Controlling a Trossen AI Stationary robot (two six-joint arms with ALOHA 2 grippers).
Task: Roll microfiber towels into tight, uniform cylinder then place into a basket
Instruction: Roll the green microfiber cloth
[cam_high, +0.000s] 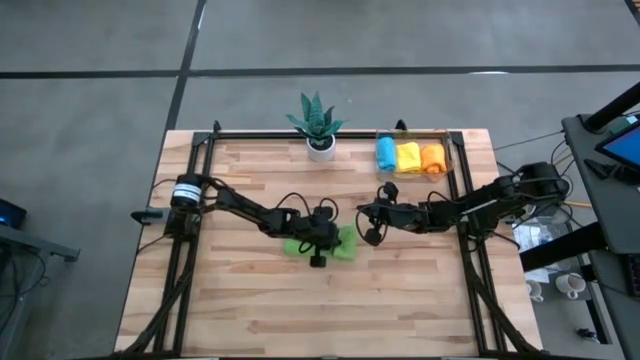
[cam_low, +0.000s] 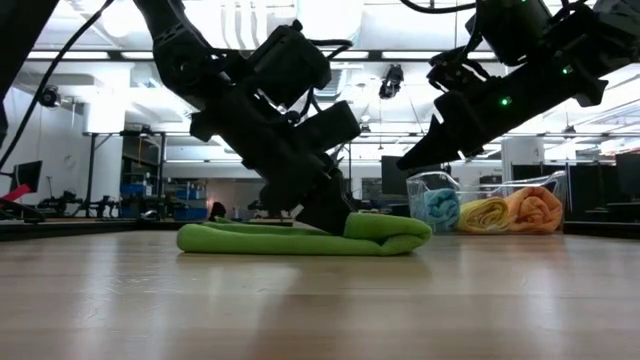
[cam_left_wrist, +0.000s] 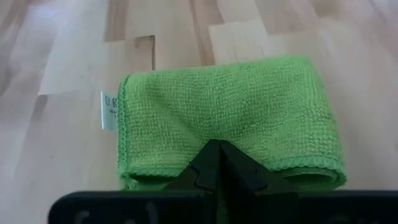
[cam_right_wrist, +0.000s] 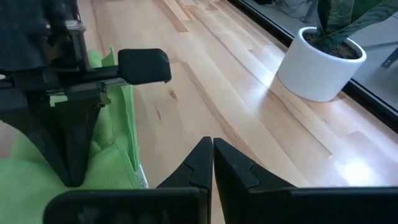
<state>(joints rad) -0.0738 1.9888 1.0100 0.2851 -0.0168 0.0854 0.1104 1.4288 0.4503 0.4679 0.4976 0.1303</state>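
Left claw (cam_left_wrist: 216, 163), closed, presses green towel (cam_left_wrist: 230, 115) on wooden table (cam_left_wrist: 74, 50).

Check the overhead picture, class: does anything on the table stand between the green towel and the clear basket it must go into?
Only the right arm: its shut right gripper hovers between the green towel and the basket. The potted plant stands off to the side. The left gripper, shut, presses on the towel.

overhead, table-level and two close wrist cameras all share the green towel (cam_high: 322, 243) mid-table.
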